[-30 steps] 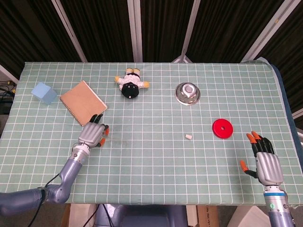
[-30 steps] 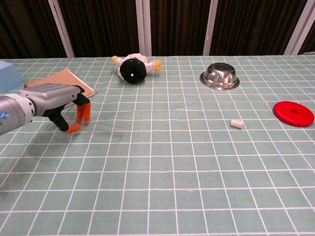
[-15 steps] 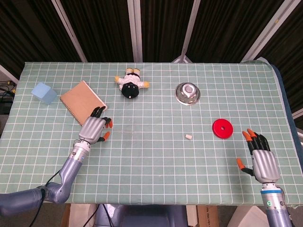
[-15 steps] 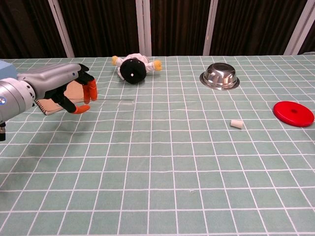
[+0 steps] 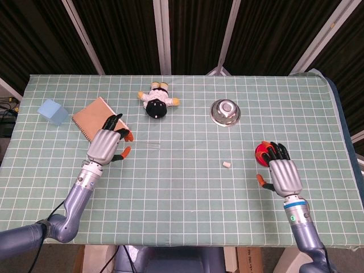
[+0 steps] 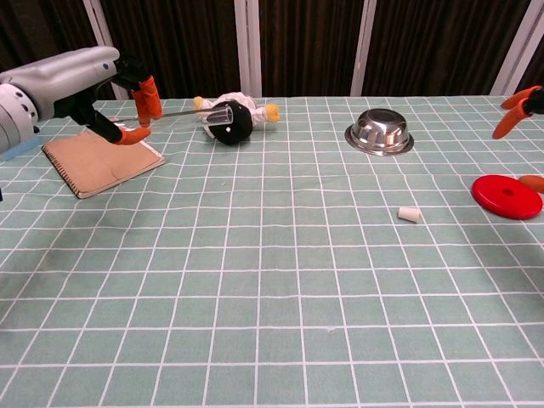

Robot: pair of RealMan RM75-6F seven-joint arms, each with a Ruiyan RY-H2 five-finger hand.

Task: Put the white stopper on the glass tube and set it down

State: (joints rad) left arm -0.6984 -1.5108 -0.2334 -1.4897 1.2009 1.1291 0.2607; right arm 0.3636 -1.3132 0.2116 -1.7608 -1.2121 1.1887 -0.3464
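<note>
Left robot hand (image 6: 102, 89): up off the desk (image 6: 280, 280), far left, pinching the glass tube (image 6: 200, 109).
Right robot hand (image 5: 280, 170): wide, holding nothing, over the red disc (image 6: 507, 196).
White stopper (image 6: 410, 214): on the desk, middle right.

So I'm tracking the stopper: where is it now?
The white stopper lies on the table right of centre, between the red disc and the table's middle, below the metal bowl.
</note>
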